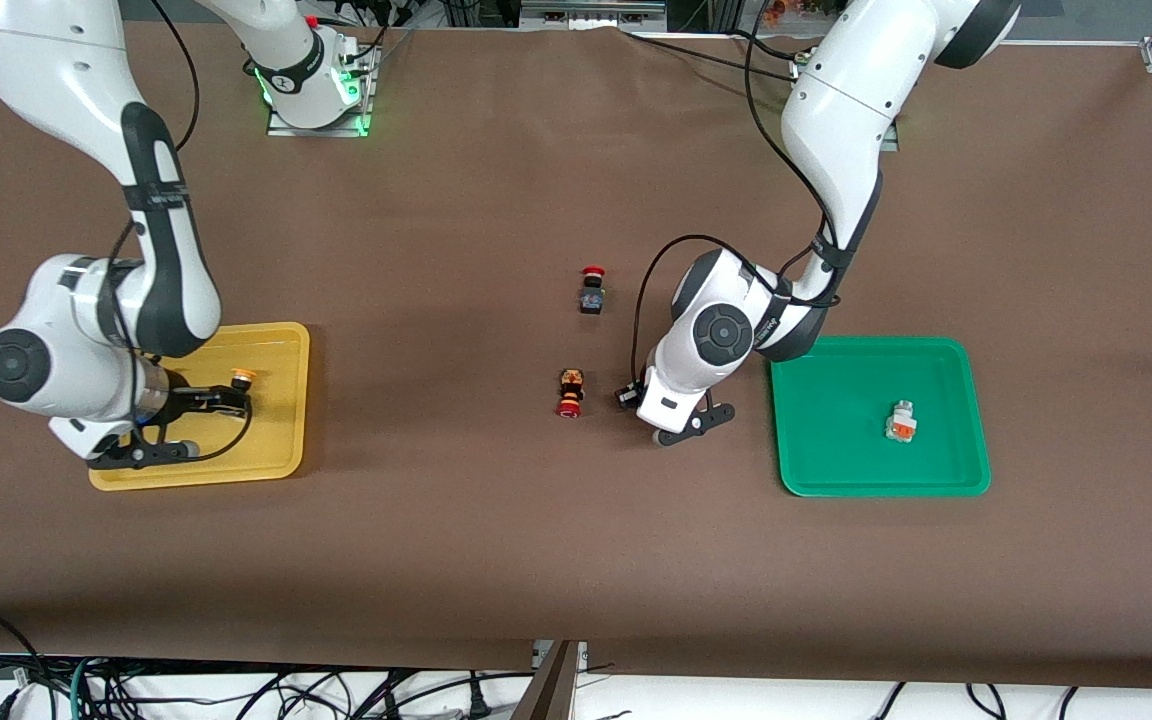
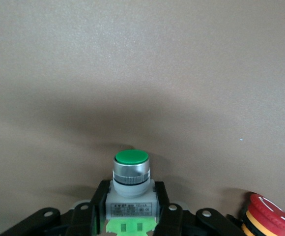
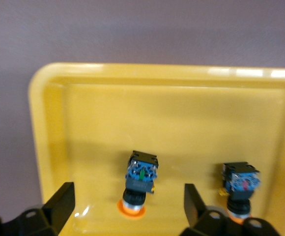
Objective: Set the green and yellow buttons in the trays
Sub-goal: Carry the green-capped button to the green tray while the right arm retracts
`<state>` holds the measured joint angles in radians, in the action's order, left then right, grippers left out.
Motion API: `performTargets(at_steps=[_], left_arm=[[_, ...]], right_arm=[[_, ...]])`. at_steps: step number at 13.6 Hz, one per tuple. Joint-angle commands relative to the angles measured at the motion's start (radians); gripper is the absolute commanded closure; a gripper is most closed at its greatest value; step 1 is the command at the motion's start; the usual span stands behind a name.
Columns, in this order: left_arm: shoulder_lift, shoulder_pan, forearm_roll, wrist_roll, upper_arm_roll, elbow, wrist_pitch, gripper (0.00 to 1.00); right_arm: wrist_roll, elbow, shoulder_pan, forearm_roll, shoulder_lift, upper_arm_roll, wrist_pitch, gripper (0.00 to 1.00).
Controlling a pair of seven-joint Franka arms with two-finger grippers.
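Observation:
My left gripper is low over the table, between the red-capped orange-black button and the green tray. In the left wrist view it is shut on a grey-white button with a green cap. That button is hidden in the front view. A grey-white button with an orange face lies in the green tray. My right gripper is open over the yellow tray. Two yellow-orange capped buttons lie on their sides in that tray, the first between my open fingers.
A red-capped black button and a red-capped orange-black button lie near the middle of the table. The second also shows in the left wrist view, beside my left gripper. The brown mat covers the table.

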<state>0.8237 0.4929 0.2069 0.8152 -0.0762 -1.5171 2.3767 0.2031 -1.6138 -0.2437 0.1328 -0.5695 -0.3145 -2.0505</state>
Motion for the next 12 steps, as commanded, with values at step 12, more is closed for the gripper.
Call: performTargets(at_steps=[12], left_arm=[[-0.245,-0.252,-0.113,-0.488,0.068,0.019,-0.649,1.00]], right_arm=[[-0.060,0.063,0.187,-0.080,0.476,0.210,0.541,0.00]])
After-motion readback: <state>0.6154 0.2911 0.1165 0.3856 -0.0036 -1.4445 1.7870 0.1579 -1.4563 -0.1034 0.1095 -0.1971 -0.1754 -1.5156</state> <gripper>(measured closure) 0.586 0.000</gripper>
